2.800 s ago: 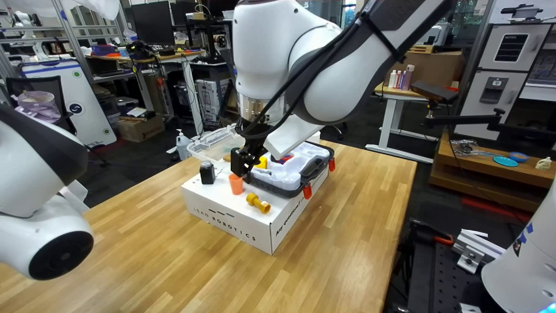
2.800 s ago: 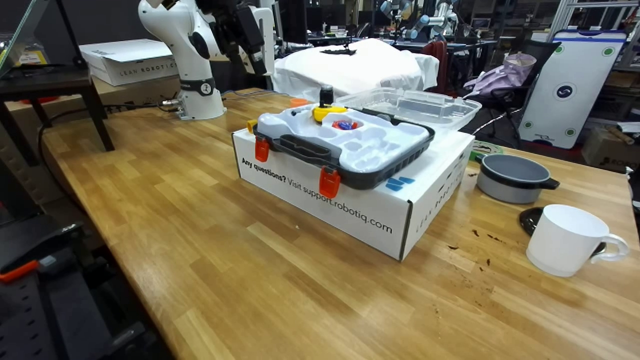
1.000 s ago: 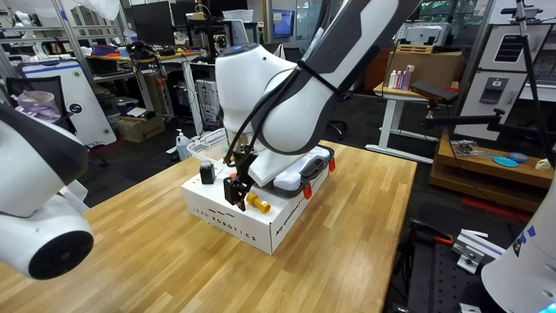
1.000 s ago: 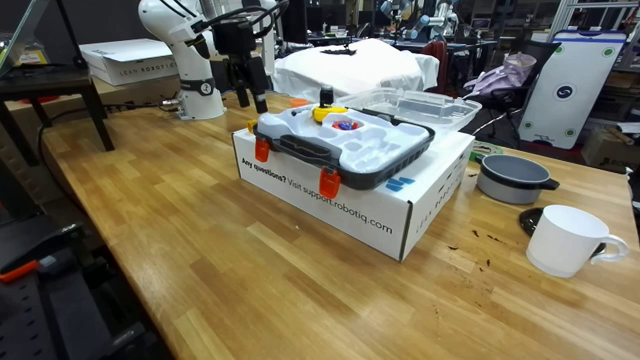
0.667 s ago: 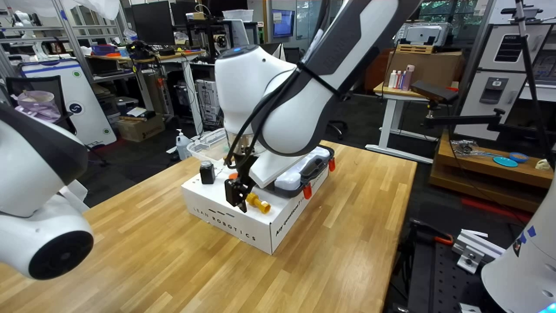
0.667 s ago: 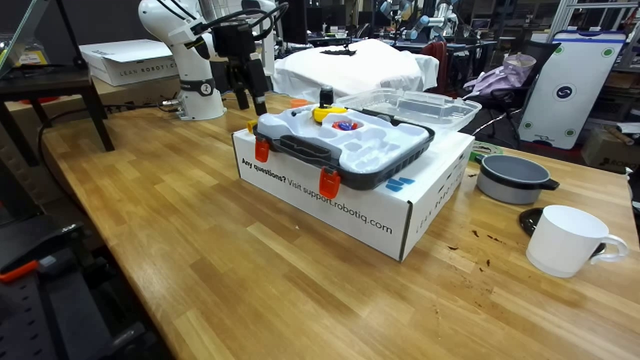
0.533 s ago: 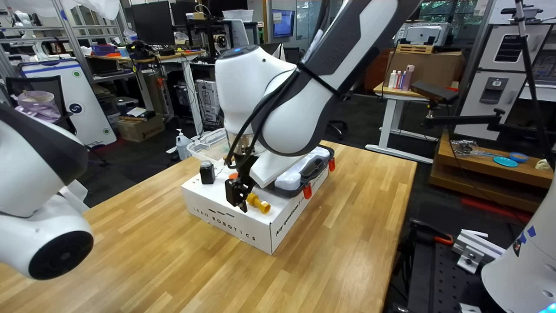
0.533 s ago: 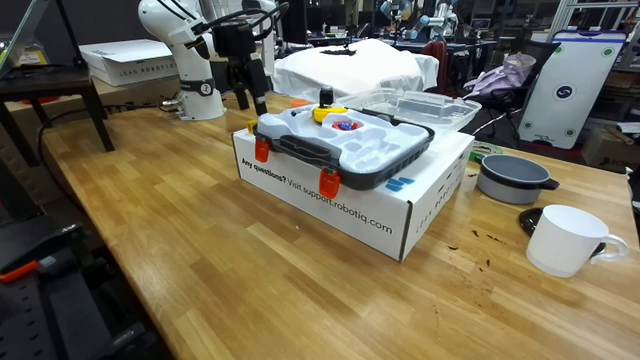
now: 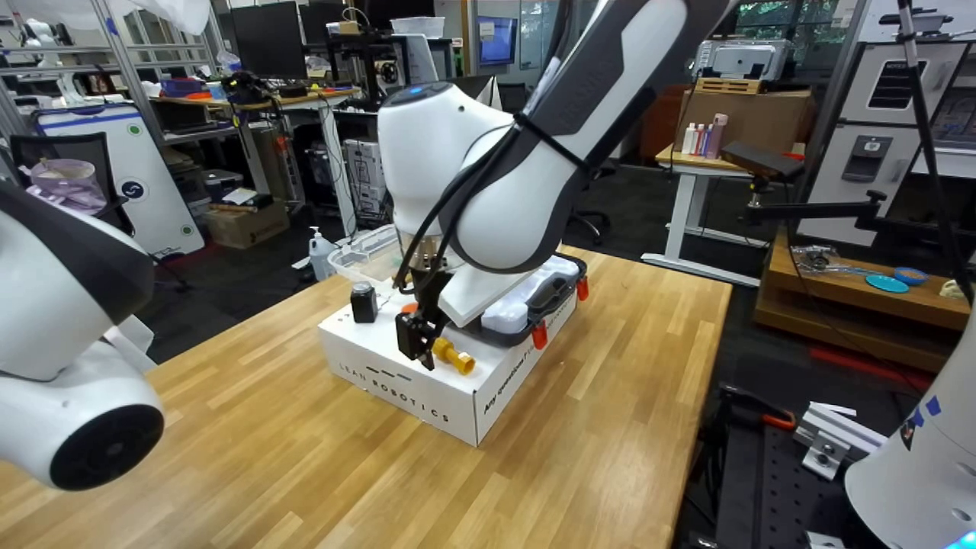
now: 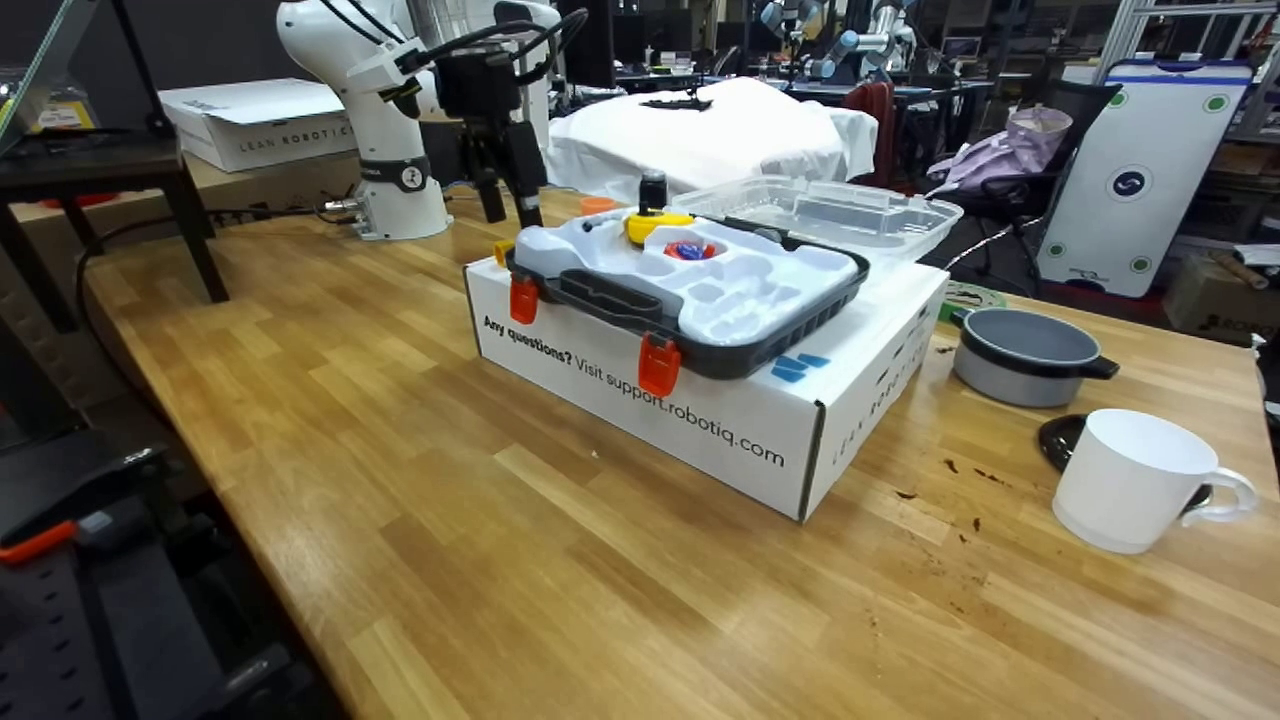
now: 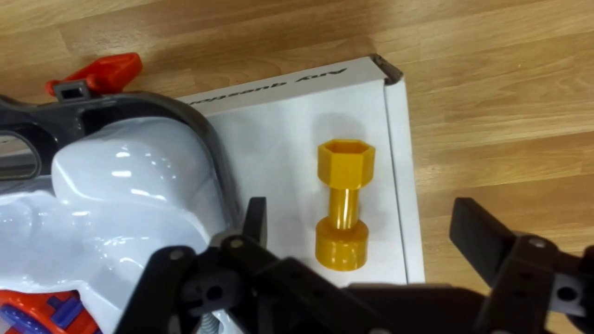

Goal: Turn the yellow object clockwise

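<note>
The yellow object (image 11: 343, 208) is a bolt-like piece with a hexagonal, hollow end and a round end. It lies on the white box (image 11: 287, 148) near its edge and also shows in both exterior views (image 9: 455, 358) (image 10: 502, 251). In the wrist view my gripper (image 11: 364, 227) is open and empty. Its fingers stand apart on either side of the object, the left one over the box, the right one over the table side. In both exterior views the gripper (image 9: 421, 352) (image 10: 512, 214) hangs above the box, beside the object, pointing down. No contact shows.
A black case with a white moulded tray (image 11: 139, 185) lies on the box close to the left finger. An orange cup (image 9: 409, 308) and a black container (image 9: 364, 302) stand behind the gripper. A pot (image 10: 1030, 355) and white mug (image 10: 1140, 480) stand on the table.
Since 2.8 s ago my gripper has come down from beside the case to the yellow object. In the last half second it has shifted only slightly. The yellow object has not moved.
</note>
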You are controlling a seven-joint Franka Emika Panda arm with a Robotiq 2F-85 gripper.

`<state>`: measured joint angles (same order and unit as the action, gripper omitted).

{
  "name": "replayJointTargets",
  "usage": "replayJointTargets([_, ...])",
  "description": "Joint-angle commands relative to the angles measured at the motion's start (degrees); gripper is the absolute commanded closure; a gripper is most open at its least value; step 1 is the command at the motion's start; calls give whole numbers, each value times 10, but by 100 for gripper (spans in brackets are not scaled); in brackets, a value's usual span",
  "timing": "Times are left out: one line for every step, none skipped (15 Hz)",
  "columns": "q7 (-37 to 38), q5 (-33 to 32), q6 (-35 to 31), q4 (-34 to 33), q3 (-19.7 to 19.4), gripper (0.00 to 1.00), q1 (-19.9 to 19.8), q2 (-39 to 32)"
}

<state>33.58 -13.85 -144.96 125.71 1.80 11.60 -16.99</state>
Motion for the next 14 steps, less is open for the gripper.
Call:
replayJointTargets([-19,4,15,-26,-7,0,7,-21])
replayJointTargets([-21,6,16,-30,-7,0,7,-26])
replayJointTargets([-23,7,16,-35,-7,0,8,-30])
replayJointTargets([-25,7,17,-38,-8,0,9,-34])
replayJointTargets([-26,8,18,-42,-9,0,10,-37])
replayJointTargets([-27,9,19,-43,-10,1,9,-39])
replayJointTargets([-27,9,18,-44,-12,1,9,-41])
replayJointTargets([-28,11,18,-43,-13,2,8,-41])
replayJointTargets([-29,12,18,-43,-15,3,7,-41])
replayJointTargets([-29,13,18,-42,-16,6,7,-42])
replayJointTargets([-30,14,18,-42,-17,11,6,-42])
replayJointTargets([-31,16,18,-43,-18,19,6,-43])
replayJointTargets([-33,19,19,-43,-17,35,5,-43])
replayJointTargets([-34,21,19,-44,-17,42,5,-44])
